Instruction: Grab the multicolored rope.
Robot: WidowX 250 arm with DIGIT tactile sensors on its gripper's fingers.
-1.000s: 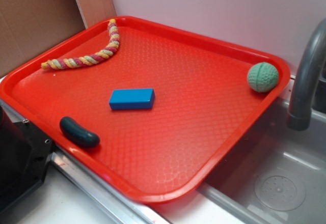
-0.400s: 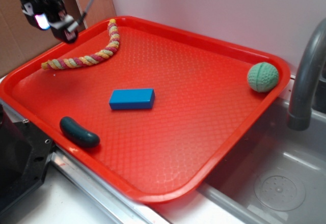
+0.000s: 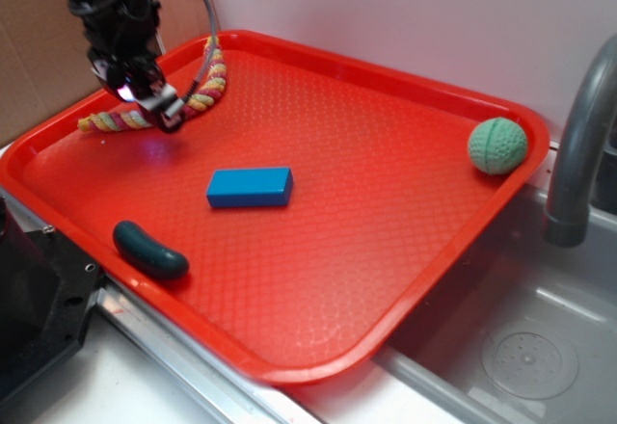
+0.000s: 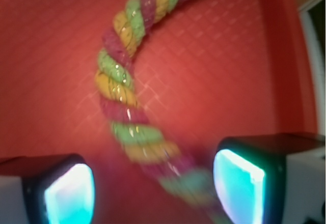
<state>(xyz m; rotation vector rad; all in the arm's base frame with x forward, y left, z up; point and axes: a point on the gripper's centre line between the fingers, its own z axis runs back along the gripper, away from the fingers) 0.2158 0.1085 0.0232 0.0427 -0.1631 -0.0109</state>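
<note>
Exterior view: a red tray [image 3: 405, 241] sits beside a sink [image 3: 521, 347] with a grey faucet [image 3: 578, 145] at the right. The multicolored rope [image 3: 207, 87] lies curved along the tray's far left corner, one end near the back rim, the other toward the left rim. The pincer [image 3: 154, 106] hangs over the rope's middle stretch, hiding part of it — whether it touches the cord cannot be told from here. A blue block [image 3: 250, 187] lies near the tray's centre, a dark green pickle-shaped toy [image 3: 149, 250] sits by the near left rim, and a pale green ball [image 3: 497, 145] rests at the far right corner.

Wrist view: the rope [image 4: 127, 86] runs from the top of the frame down between the two fingers [image 4: 239, 183], its lower part blurred. The pincer [image 4: 153, 188] is open — the fingers stand wide apart on either side of the cord, and the red tray [image 4: 46, 56] fills the background.
</note>
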